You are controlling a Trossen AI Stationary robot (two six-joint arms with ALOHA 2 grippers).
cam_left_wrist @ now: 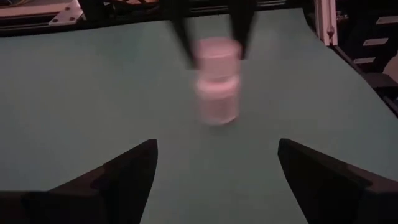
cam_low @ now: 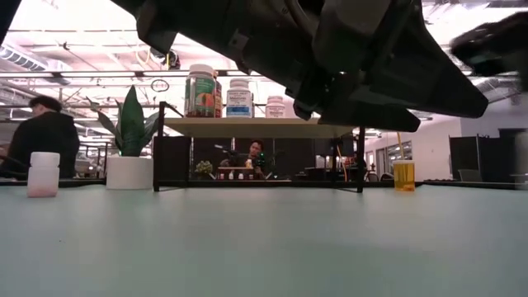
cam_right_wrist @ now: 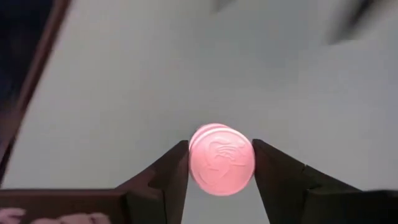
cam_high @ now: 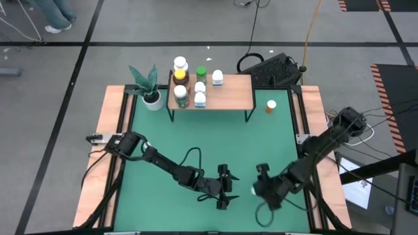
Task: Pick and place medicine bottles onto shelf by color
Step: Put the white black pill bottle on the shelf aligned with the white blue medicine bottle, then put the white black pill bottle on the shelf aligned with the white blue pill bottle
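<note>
A white medicine bottle [cam_left_wrist: 216, 84] with a white cap [cam_right_wrist: 221, 158] sits between the fingers of my right gripper [cam_right_wrist: 221, 168] near the table's near edge, right of centre [cam_high: 256, 187]. My left gripper [cam_left_wrist: 214, 180] stands open just to its left [cam_high: 227, 187], pointing at the bottle and touching nothing. Several bottles [cam_high: 189, 81] stand upright on the left half of the wooden shelf [cam_high: 232, 98] at the far side. An orange bottle [cam_high: 271, 106] stands on the table right of the shelf. Another pale bottle [cam_low: 43, 173] stands at the left in the low view. My right gripper pinches the white bottle by its round cap [cam_right_wrist: 198, 155], one finger on each side of the cap's rim. The fingers [cam_left_wrist: 181, 34] come from above, slanting down. The bottle hangs upright below them; whether its base is clear of the table, I cannot tell.
A potted green plant [cam_high: 149, 88] stands left of the shelf. The shelf's right end is bare. Cables and a dark box [cam_high: 274, 68] lie beyond the table's far edge. People show in the room behind the table [cam_low: 49, 136].
</note>
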